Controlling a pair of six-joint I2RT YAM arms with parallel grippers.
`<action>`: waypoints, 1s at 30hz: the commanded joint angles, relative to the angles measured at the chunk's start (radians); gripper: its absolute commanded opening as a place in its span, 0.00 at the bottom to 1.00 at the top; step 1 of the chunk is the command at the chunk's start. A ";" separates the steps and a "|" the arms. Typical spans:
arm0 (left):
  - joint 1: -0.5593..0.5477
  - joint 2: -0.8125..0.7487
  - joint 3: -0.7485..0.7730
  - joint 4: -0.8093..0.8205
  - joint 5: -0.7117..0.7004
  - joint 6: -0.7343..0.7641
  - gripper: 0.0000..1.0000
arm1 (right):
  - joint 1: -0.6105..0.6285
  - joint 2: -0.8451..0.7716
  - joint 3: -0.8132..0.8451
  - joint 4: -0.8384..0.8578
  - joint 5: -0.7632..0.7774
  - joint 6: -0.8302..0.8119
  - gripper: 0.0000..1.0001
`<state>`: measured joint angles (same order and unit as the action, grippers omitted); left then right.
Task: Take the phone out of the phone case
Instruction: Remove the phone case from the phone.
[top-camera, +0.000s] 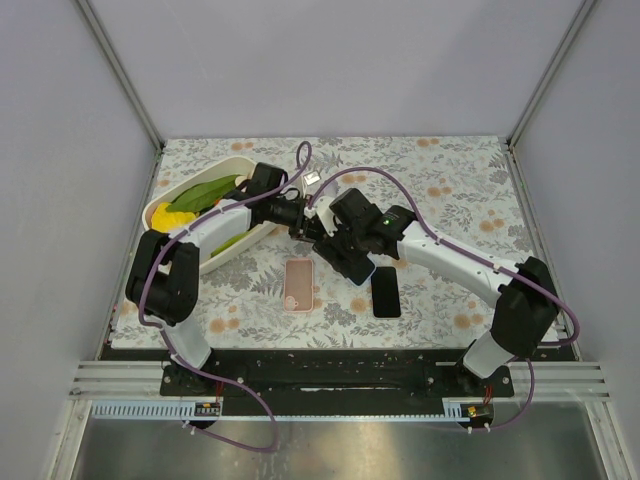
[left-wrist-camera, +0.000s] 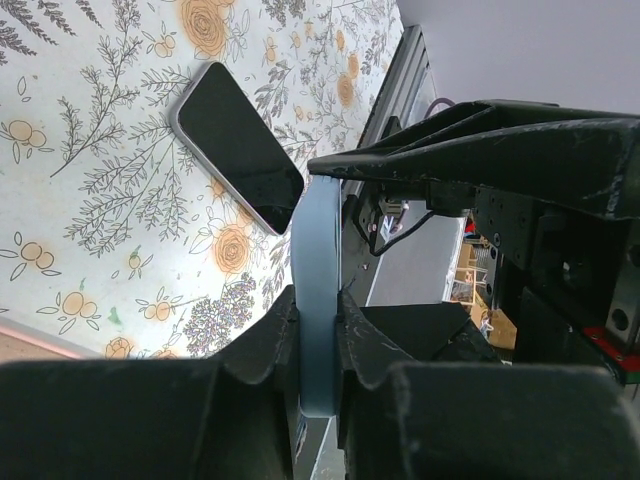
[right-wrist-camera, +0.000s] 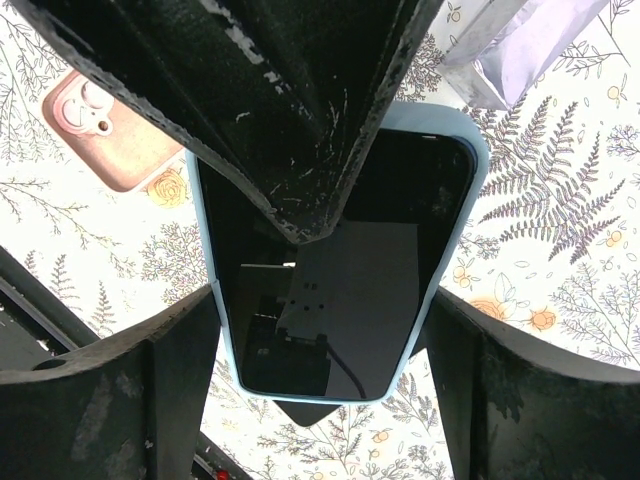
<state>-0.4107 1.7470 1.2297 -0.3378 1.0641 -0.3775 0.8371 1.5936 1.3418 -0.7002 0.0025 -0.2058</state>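
Left jaws pinch the thin edge of the blue phone case, held in mid-air above the table; right jaws grip its long sides, phone inside. Your narrow pinch may slip, dropping both.

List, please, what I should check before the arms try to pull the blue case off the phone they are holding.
1. The right hand spans the blue case across its long sides: ok.
2. The left hand is shut on the case's edge: ok.
3. The left hand pinches the case only, not the phone: cannot tell.
4. The phone is out of the case: not ok, it sits inside the rim.
5. Surroundings are free of other phones: not ok, a black phone and an empty pink phone case lie nearby.
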 joint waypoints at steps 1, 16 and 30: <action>-0.010 -0.007 0.031 0.039 0.057 0.068 0.00 | 0.007 -0.017 0.030 0.077 -0.007 0.009 0.77; 0.053 -0.099 0.125 -0.352 0.048 0.604 0.00 | -0.004 -0.181 -0.007 0.085 0.057 0.016 1.00; 0.066 -0.314 0.139 -0.535 0.020 0.902 0.00 | -0.147 -0.296 -0.098 0.149 -0.459 -0.033 0.96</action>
<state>-0.3462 1.5097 1.3224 -0.8631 1.0340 0.4545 0.7074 1.3411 1.2854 -0.6048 -0.2432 -0.1963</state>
